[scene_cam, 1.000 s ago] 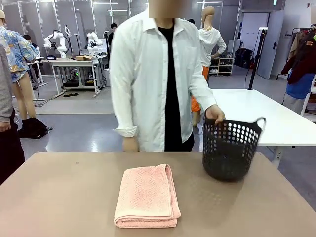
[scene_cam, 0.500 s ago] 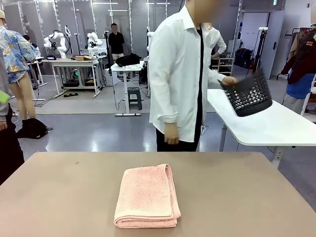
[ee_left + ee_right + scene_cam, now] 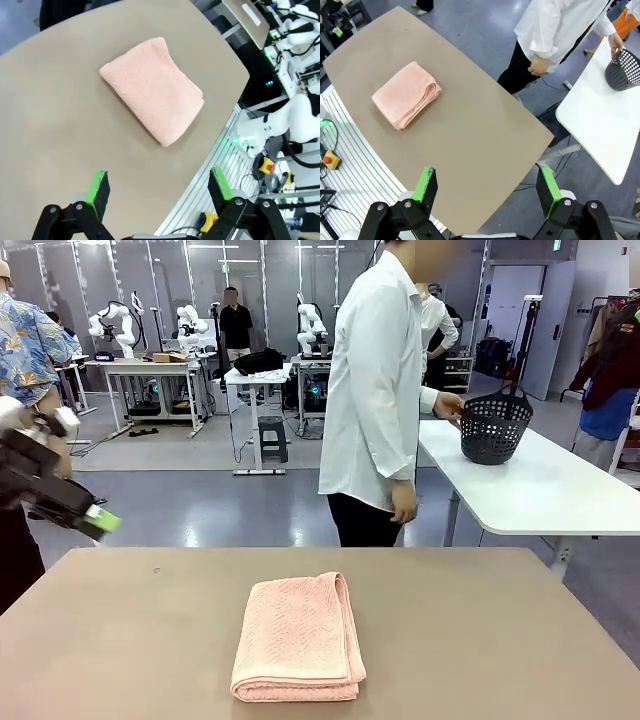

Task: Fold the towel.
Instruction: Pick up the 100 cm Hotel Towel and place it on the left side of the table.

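While both pairs of green-padded fingers stand spread wide with nothing between them, the left gripper (image 3: 157, 187) hangs along the bottom edge of its wrist view, above the brown table (image 3: 50, 125), with its pads (image 3: 99, 186) clear of the cloth. At the same height in its own wrist view, the right gripper (image 3: 487, 187) sits at the bottom of the frame, one pad (image 3: 426, 184) over the table's near edge and the other over the grey floor beyond the table's corner.

Up from the left fingers, the towel (image 3: 152, 87) lies in the upper middle of that frame, folded into a thick salmon-pink rectangle and flat on the table. From the right wrist it sits in the upper left part of the picture (image 3: 406, 94), its layered edges showing at one end. In the front view it lies in the lower centre (image 3: 298, 637), and the blurred left gripper (image 3: 95, 523) enters at mid-left, well apart from it.

Farther out, a person in a white shirt (image 3: 375, 390) stands in the upper centre beyond the table, one hand (image 3: 447, 406) on a dark basket (image 3: 494, 427) resting on a white table (image 3: 540, 490) at upper right.
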You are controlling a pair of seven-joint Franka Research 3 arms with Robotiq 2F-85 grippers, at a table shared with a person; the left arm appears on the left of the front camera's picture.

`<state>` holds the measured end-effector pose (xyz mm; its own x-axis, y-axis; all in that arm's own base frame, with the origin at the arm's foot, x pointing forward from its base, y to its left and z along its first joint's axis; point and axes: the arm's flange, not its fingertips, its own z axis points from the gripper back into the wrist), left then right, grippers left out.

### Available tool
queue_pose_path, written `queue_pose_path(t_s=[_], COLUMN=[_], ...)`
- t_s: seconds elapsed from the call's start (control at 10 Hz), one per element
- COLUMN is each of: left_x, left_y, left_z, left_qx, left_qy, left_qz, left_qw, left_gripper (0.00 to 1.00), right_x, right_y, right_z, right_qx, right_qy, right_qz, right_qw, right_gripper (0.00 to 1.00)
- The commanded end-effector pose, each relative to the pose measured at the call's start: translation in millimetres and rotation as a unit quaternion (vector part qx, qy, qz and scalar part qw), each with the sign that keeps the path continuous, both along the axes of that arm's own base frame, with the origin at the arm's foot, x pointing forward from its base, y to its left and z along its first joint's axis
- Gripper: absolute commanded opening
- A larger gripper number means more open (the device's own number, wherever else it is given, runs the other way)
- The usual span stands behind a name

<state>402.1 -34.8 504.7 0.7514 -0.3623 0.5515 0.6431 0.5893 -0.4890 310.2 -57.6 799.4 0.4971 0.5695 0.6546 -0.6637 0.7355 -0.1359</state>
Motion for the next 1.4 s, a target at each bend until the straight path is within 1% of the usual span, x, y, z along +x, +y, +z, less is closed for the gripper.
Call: queue_pose_path(t_s=[0.0, 0.2, 0.3, 0.5, 0.6, 0.8, 1.0, 1.1, 1.3], left_x=[30, 46, 52, 65, 71, 83, 91, 93, 93], left_y=[-34, -75, -93, -120, -133, -159, -165, -167, -171], left_z=[-24, -55, -68, -101, -121, -151, -178, -189, -204], left_qx=[-0.014, -0.017, -0.018, -0.020, -0.028, -0.056, -0.053, -0.068, -0.079], left_qy=[0.011, 0.045, 0.054, 0.074, 0.089, 0.120, 0.129, 0.136, 0.130], left_qz=[0.009, 0.001, 0.001, 0.025, 0.031, 0.041, 0.062, 0.076, 0.086], left_qw=[1.000, 0.999, 0.998, 0.997, 0.995, 0.990, 0.988, 0.985, 0.985], left_gripper=[1.00, 1.00, 1.00, 1.00, 1.00, 1.00, 1.00, 1.00, 1.00], right_x=[1, 1, 1, 1, 1, 1, 1, 1, 1], right_y=[0, 0, 0, 0, 0, 0, 0, 0, 0], right_z=[0, 0, 0, 0, 0, 0, 0, 0, 0], right_qx=[-0.001, -0.001, -0.001, -0.001, -0.001, -0.001, -0.001, -0.001, -0.001], right_qy=[0.002, 0.002, 0.002, 0.002, 0.002, 0.002, 0.002, 0.002, 0.002], right_qz=[-0.002, -0.002, -0.002, -0.002, -0.002, -0.002, -0.002, -0.002, -0.002], right_qw=[1.000, 1.000, 1.000, 1.000, 1.000, 1.000, 1.000, 1.000, 1.000], right_gripper=[1.00, 1.00, 1.00, 1.00, 1.00, 1.00, 1.00, 1.00, 1.00])
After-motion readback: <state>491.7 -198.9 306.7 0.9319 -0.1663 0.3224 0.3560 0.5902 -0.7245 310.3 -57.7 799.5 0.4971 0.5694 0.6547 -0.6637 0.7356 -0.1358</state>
